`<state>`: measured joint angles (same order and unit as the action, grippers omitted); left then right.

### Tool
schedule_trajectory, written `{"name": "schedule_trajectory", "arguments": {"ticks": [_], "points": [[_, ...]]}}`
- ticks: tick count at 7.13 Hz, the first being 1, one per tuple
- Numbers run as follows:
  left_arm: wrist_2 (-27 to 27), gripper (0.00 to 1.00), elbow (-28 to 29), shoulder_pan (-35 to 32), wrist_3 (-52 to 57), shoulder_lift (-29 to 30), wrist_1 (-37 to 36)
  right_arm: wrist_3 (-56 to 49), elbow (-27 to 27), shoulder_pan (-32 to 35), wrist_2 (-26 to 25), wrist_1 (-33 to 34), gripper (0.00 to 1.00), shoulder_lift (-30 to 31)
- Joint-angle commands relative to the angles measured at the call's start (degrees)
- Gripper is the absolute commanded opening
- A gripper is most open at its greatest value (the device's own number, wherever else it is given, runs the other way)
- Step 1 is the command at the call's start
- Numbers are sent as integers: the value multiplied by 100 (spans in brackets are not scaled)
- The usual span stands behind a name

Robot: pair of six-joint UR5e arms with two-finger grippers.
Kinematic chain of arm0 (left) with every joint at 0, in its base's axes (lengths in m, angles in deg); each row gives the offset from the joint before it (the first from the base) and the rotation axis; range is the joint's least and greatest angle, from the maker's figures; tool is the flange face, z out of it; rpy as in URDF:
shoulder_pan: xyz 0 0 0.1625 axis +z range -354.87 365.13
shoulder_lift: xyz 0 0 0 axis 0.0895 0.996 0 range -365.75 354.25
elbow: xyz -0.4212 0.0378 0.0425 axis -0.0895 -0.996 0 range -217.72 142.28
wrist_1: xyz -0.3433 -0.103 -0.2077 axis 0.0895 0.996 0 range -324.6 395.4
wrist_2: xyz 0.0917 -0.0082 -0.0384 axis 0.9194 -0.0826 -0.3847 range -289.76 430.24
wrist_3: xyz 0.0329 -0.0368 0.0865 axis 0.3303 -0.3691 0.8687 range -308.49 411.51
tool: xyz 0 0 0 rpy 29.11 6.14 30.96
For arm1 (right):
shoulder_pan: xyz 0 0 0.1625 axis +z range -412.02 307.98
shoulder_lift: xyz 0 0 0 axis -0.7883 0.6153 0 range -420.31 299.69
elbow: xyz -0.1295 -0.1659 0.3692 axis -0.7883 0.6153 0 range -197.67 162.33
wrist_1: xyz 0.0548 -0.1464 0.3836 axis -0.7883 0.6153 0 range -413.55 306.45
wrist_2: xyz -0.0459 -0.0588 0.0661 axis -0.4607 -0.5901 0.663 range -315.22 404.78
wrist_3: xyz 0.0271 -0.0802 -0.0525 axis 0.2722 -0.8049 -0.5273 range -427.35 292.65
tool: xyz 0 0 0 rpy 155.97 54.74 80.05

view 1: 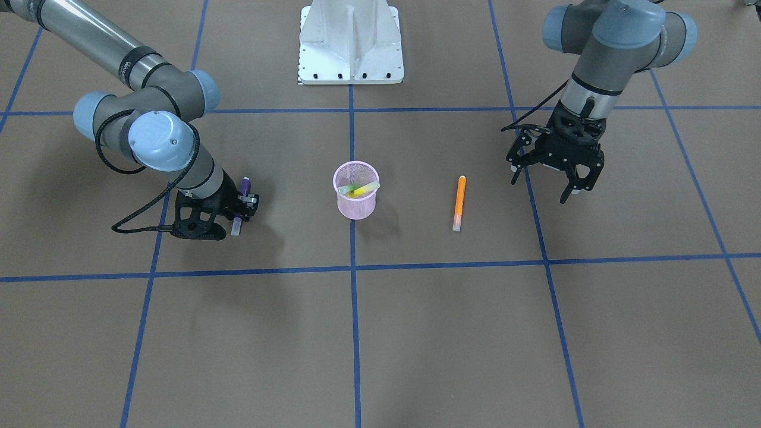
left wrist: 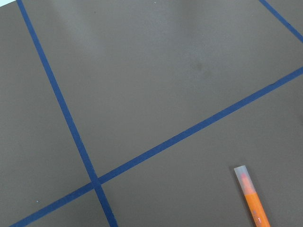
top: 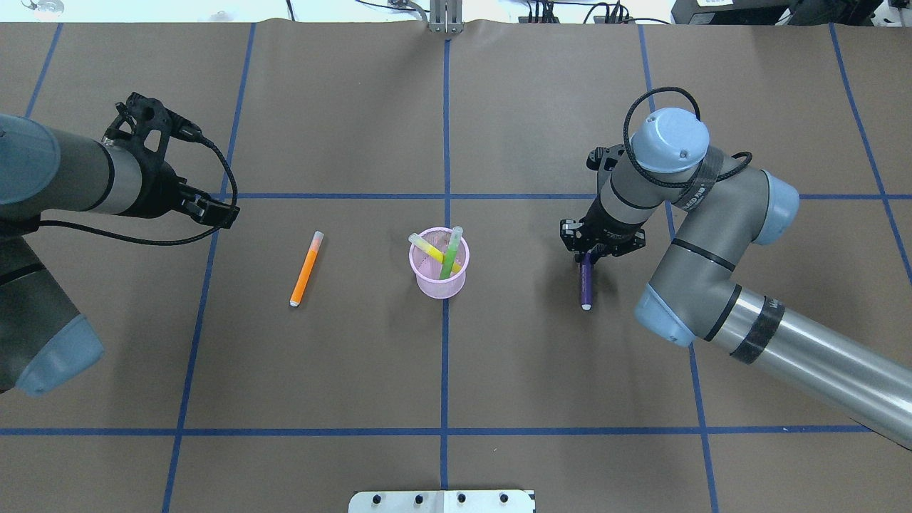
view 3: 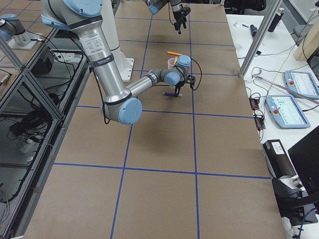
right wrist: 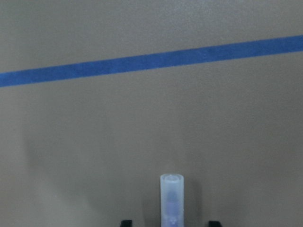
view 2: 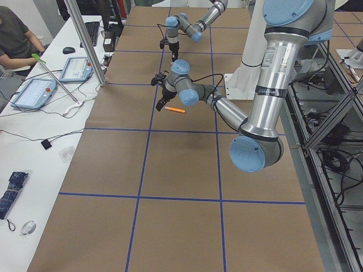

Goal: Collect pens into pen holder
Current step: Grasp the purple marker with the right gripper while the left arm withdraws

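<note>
The pen holder [top: 439, 274], a small pink wire-mesh cup with a rolled rim, stands upright in the middle of the worktop [top: 342, 370], right on the blue tape line [top: 444, 342] that runs from 12 to 6 o'clock in your overhead view. Two pens are in it with their pale caps above the rim. The yellow pen [top: 426, 246] leans toward 10 o'clock and the green pen [top: 452, 255] toward 12, and they cross inside the cup.

The orange pen [top: 306, 271] lies flat at 9 o'clock from the cup, well apart from it, with its translucent cap at the 1 o'clock end.

At 3 o'clock from the cup you see the purple pen [top: 586, 286] low at the worktop, lined up from 12 to 6 o'clock. The right gripper [view 1: 241, 207] sits over its 12 o'clock half. In the right wrist view the pale cap stands between two dark tips at the bottom edge, with bare worktop showing on either side, so the jaws are apart and straddle the pen without pinching it.

The left gripper [view 1: 544, 184] hangs above the worktop at about 10 o'clock from the orange pen. Its jaws are spread wide and hold nothing. Its wrist camera catches only the capped end of the orange pen in one corner.

The white robot base [view 1: 351, 41] is at 6 o'clock from the cup.
</note>
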<state>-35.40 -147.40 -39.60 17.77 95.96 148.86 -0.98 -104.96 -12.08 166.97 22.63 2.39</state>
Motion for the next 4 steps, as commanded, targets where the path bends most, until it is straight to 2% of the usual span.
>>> {"name": "schedule_trajectory", "arguments": {"ticks": [1, 2, 4], "points": [[0, 99, 16, 0, 0, -1, 9, -10, -24, -13, -11, -24, 0, 32], [0, 99, 8, -9, 0, -1, 18, 34, -164, 30, -37, 2, 0, -29], [0, 99, -1, 0, 0, -1, 61, 610, -1363, -22, -1348, 11, 0, 32]]}}
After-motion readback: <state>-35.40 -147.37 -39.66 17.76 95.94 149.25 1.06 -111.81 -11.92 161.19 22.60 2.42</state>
